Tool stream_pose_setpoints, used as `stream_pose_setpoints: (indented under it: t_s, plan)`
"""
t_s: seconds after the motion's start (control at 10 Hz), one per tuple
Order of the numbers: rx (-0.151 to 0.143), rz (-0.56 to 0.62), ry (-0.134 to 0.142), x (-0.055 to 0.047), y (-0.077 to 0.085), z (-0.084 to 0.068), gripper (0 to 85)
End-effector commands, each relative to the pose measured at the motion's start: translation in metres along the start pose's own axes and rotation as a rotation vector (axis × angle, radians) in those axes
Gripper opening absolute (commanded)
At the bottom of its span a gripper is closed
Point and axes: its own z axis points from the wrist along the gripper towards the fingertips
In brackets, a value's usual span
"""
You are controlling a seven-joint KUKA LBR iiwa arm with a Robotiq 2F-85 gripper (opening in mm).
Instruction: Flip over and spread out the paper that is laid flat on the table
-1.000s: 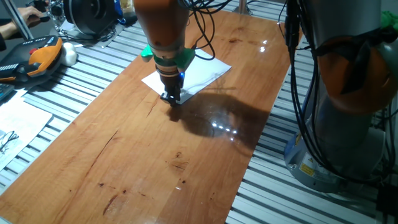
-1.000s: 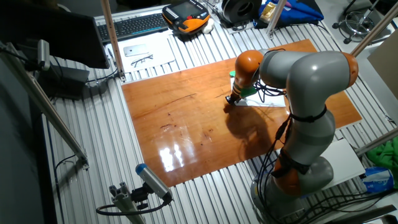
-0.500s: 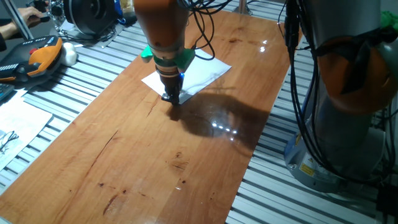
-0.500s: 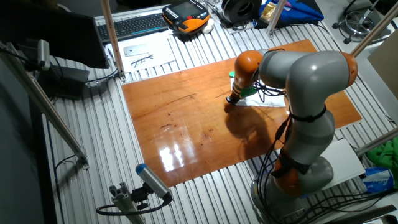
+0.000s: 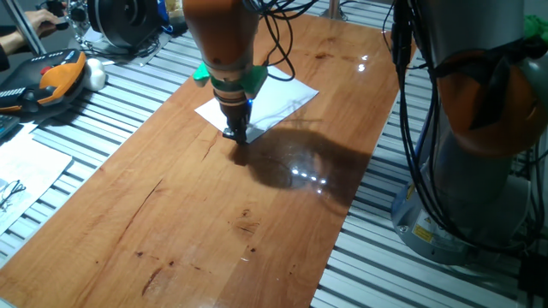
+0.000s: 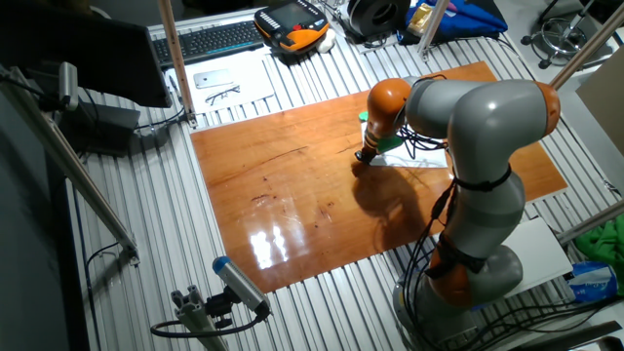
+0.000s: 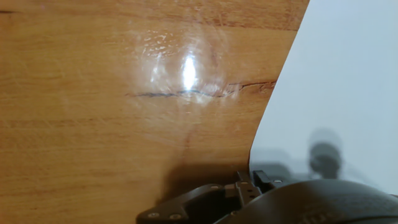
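Observation:
The paper (image 5: 278, 101) lies blank side up on the far part of the reddish-brown table (image 5: 214, 214). My gripper (image 5: 237, 135) points straight down with its tips on the table at the paper's near edge. In the hand view the fingertips (image 7: 244, 182) stand together at the paper's (image 7: 348, 93) edge, which curves slightly there, beside bare glossy table (image 7: 93, 93). In the other fixed view my gripper (image 6: 362, 159) is at the left end of the paper (image 6: 414, 161), mid-table (image 6: 292, 185). The printed face is hidden.
A green piece (image 5: 203, 72) sits on the arm's wrist as part of the gripper's mount. An orange and black pendant (image 5: 56, 77) and white sheets with a pair of glasses on top lie on the grey slats at left. The robot's base (image 5: 479, 128) stands right of the table.

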Motion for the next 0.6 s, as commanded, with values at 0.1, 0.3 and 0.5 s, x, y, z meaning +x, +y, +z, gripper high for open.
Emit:
stream_pose_setpoints:
  t_s: [0.1,0.3,0.5]
  plan:
    - [-0.005,-0.003,0.006,0.0012,-0.0003,0.0003,0.0]
    - [-0.004,0.006,-0.002,0.002,-0.0004,0.0002,0.0]
    - [-0.009,0.023,-0.021,0.0004,0.001,-0.0078,0.0]
